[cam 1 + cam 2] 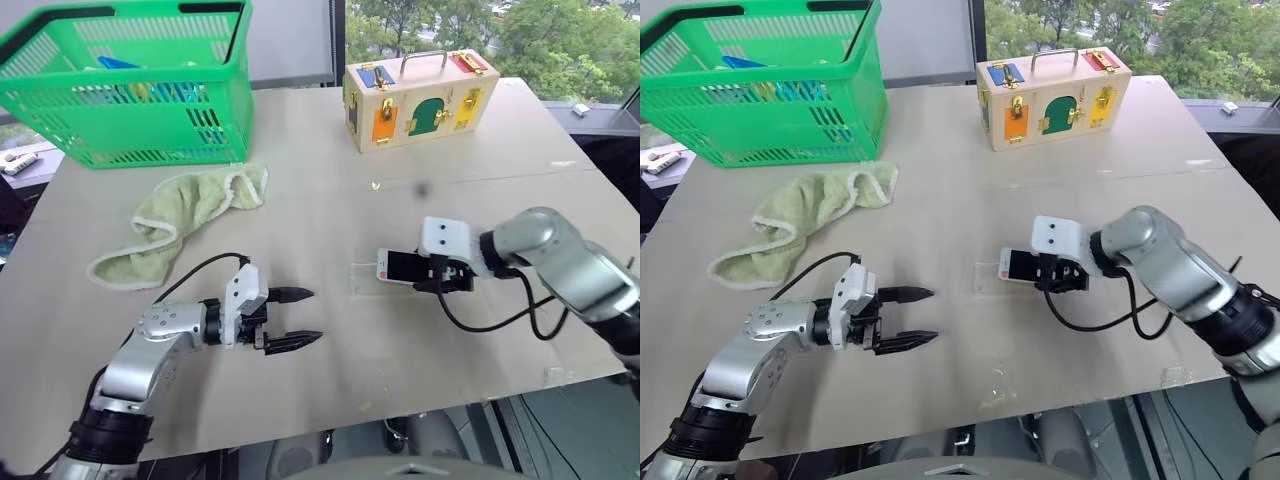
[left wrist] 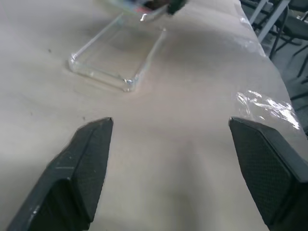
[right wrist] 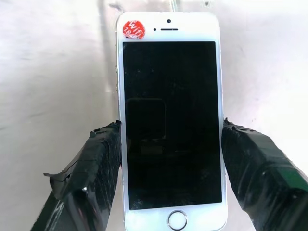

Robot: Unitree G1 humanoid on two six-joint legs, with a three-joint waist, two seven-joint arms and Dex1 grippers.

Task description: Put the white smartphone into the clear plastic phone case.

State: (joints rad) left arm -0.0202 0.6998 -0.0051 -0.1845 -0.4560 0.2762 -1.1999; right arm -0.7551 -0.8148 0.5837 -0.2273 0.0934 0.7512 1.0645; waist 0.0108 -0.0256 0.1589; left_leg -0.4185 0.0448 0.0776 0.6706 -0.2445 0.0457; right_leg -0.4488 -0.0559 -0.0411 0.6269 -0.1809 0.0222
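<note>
**Phone poised over the case**

Waiting nearest, the left gripper (image 1: pixel 296 318) hangs released. Beyond, the right gripper (image 3: pixel 171 144) grasps the white smartphone (image 3: pixel 169 120) above the clear plastic phone case (image 2: pixel 115 60). Next: align edges, lower, press in.

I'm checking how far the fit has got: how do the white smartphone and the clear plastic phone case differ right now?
The white smartphone is opaque, with a dark screen and a red sticker; the clear plastic phone case is see-through, visible mostly by its glinting rim. The smartphone is gripped between the right gripper's fingers, while the case lies on the table, unheld, in front of the open left gripper. Both are phone-sized rectangles with rounded corners.
</note>
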